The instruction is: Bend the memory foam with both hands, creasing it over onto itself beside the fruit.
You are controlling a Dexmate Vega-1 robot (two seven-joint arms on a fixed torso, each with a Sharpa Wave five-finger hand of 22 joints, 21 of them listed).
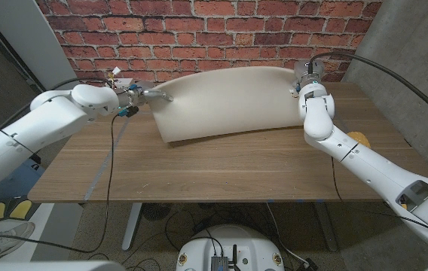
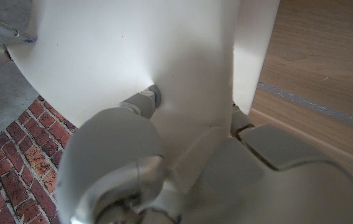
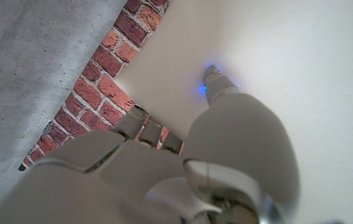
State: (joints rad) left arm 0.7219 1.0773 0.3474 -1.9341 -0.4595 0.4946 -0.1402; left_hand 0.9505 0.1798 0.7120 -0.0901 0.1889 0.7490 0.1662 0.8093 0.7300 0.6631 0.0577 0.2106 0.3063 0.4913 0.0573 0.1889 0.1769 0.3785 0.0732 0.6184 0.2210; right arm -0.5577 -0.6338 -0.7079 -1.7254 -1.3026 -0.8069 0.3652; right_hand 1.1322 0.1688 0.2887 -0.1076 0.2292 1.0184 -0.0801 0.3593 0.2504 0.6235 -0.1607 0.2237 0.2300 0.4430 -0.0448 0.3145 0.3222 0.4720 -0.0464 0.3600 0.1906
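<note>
the memory foam [image 1: 225,102] stands arched on the counter [image 1: 199,169] between the two hands, its far edge lifted but not yet creased over. left hand [image 1: 140,96] and right hand [image 1: 304,84] each pinch an end; an orange fruit [image 1: 359,138] lies just beyond the right forearm, so the fold looks roughly half done.

1 foam sheet [image 1: 225,102], 1 fruit [image 1: 359,138], 2 hands: left [image 1: 140,95], right [image 1: 304,79].

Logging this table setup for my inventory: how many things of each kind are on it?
Cream memory foam sheet, gripped by left hand and right hand: 1
Yellow-orange round fruit: 1
Total: 2
</note>
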